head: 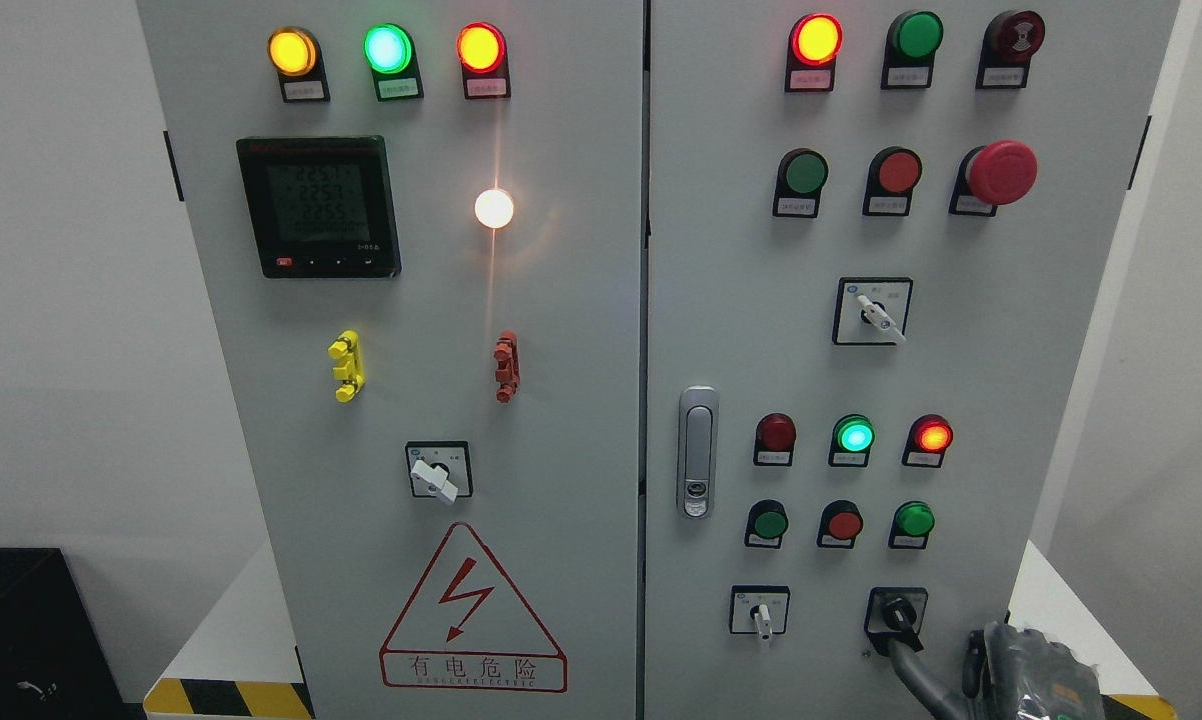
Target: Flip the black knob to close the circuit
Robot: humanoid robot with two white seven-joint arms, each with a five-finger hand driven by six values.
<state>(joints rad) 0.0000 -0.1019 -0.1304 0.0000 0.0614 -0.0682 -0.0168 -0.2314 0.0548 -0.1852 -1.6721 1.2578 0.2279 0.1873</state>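
- One head view is showing me the grey cabinet (581, 420) with its two doors standing side by side.
- My right hand (1026, 675) is reaching in at the bottom right corner, and one finger (906, 670) is stretching up to the black knob (896, 612), touching its lower end; I cannot tell how far the other fingers are curling.
- That black knob is sitting in the lowest row of the right door, just right of a white-handled switch (760, 615).
- Above it, a green lamp (853, 436) and a red lamp (932, 436) are glowing.
- On the left door, a meter (318, 206) is displaying faint digits, and a white light (494, 208) is shining beside it.
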